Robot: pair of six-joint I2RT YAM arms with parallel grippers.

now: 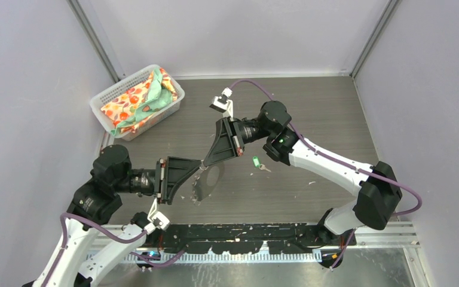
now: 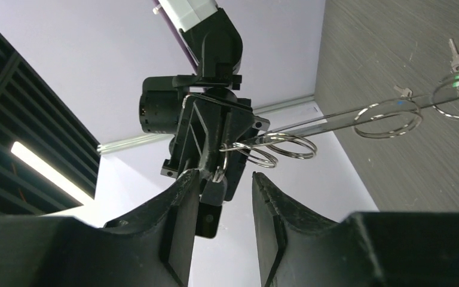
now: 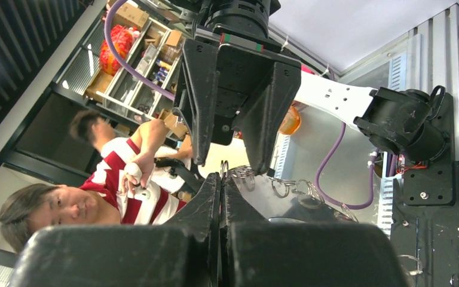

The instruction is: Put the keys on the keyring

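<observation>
— Where's the keyring [image 2: 334,115] now?

— Up off the worktop [image 1: 311,119], dangling below where the two arms meet. The right tool [image 3: 221,179] has its fingers pressed together on the wire at one spot. The left tool [image 2: 224,176] faces it nose to nose, spread, with nothing between its fingers.

— And the keys?

— The green key [image 1: 256,161] lies flat on the worktop near the right arm's wrist, apart from the ring. A small silver key with a speck of blue, the blue key [image 2: 401,91], sits by one of the little rings on the wire. Whether it's threaded on I cannot tell.

— What worries you?

— One pinch on a floppy loop. If the right arm swings, I'd expect the loop to sway, and the wire could slide out and drop the lot. The tools are very close too. Should the left one close a bit off line, it may nip the other's fingertip or knock the wire free rather than catch it. And that green key is thin and flat, so a tool coming down on it could just skid it away.
</observation>
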